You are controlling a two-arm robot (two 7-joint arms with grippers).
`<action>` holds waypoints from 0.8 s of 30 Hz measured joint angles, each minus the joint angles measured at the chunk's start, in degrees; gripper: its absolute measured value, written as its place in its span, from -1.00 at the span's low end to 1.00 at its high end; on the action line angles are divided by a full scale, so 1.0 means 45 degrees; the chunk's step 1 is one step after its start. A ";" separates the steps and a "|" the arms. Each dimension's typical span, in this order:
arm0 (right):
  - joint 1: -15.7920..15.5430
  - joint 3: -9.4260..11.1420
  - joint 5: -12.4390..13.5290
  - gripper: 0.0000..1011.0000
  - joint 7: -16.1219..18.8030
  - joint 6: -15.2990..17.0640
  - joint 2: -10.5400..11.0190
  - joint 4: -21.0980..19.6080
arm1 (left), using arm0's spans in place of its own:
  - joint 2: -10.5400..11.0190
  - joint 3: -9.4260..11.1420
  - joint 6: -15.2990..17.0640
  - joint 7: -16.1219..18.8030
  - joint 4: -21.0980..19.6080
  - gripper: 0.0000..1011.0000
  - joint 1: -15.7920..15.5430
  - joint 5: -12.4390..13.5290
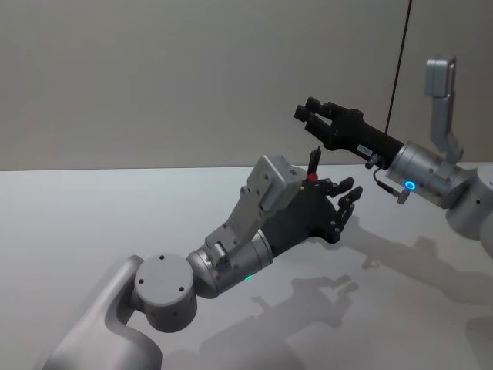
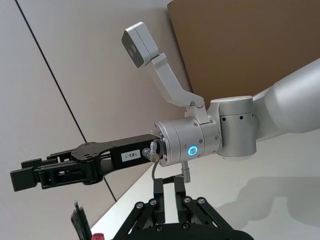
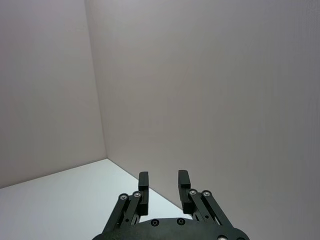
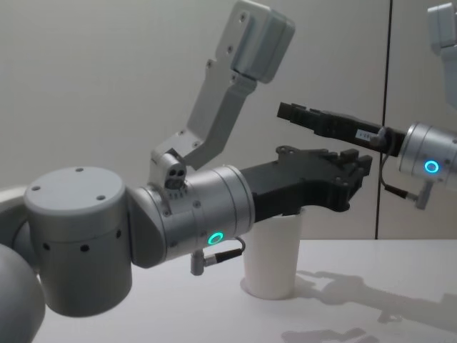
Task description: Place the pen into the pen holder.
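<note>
In the head view, the pen (image 1: 314, 159) is seen at the middle of the table, standing nearly upright with its long axis vertical. One dark end points up and a red part sits lower down. Its lower end is hidden behind the left gripper (image 1: 352, 190), which is reached in from the near left. The right gripper (image 1: 310, 114) is held higher, in from the right, just above and beyond the pen.

In the left wrist view, the left gripper's fingers (image 2: 160, 195) are parted a little with nothing clasped between them. The pen's top is glimpsed beside them, not in their hold.

In the right wrist view, the right gripper (image 3: 162, 181) is partly open and empty, aimed at the far wall.

In the chest view, the pen holder (image 4: 275, 261) is found upright on the table, directly beneath the left gripper's body. The pen itself cannot be made out there.

Judged from this, the pen is probably already lodged in the holder – released, leaning little – though its seating cannot be confirmed. What is left would be only the withdrawal of both arms.
</note>
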 joint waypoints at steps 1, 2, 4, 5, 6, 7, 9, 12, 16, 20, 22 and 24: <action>0.0006 0.0008 -0.0004 -0.30 0.0002 -0.0003 -0.0002 0.0009 | 0.0000 -0.0001 0.0000 0.0000 0.0000 -0.74 0.0000 -0.0001; 0.0014 0.0013 -0.0007 -0.24 0.0005 -0.0005 -0.0002 0.0016 | 0.0000 0.0000 -0.0001 0.0000 0.0000 -0.74 0.0000 0.0000; 0.0027 0.0027 -0.0016 -0.14 0.0013 -0.0013 -0.0004 0.0035 | 0.0000 0.0000 0.0000 0.0000 0.0000 -0.74 0.0000 -0.0001; 0.0028 0.0032 -0.0019 -0.02 0.0016 -0.0016 -0.0004 0.0042 | 0.0000 0.0000 0.0000 0.0000 0.0000 -0.74 0.0000 -0.0001; 0.0031 0.0041 -0.0026 0.02 0.0021 -0.0020 -0.0007 0.0053 | 0.0000 -0.0001 0.0000 0.0000 0.0000 -0.74 0.0000 0.0000; 0.0034 0.0046 -0.0029 0.14 0.0025 -0.0020 -0.0008 0.0057 | 0.0000 -0.0001 0.0000 0.0000 0.0000 -0.74 0.0000 -0.0001; 0.0041 0.0056 -0.0037 0.21 0.0031 -0.0023 -0.0008 0.0069 | 0.0000 0.0000 0.0000 0.0000 0.0000 -0.74 0.0000 -0.0001; 0.0048 0.0064 -0.0041 0.37 0.0036 -0.0026 -0.0011 0.0081 | 0.0000 0.0000 0.0000 0.0000 0.0000 -0.74 0.0000 0.0000; 0.0054 0.0073 -0.0046 0.64 0.0042 -0.0030 -0.0015 0.0095 | 0.0000 0.0000 0.0000 0.0000 0.0000 -0.74 0.0000 0.0000; 0.0058 0.0080 -0.0052 0.87 0.0050 -0.0036 -0.0020 0.0106 | 0.0000 0.0000 0.0000 0.0000 0.0000 -0.74 0.0000 0.0000; 0.0061 0.0083 -0.0053 0.93 0.0054 -0.0039 -0.0021 0.0108 | 0.0000 0.0000 0.0000 0.0000 0.0000 -0.74 0.0000 -0.0001; 0.0062 0.0085 -0.0055 0.98 0.0057 -0.0041 -0.0021 0.0111 | 0.0000 0.0000 0.0000 0.0000 0.0000 -0.74 0.0000 -0.0001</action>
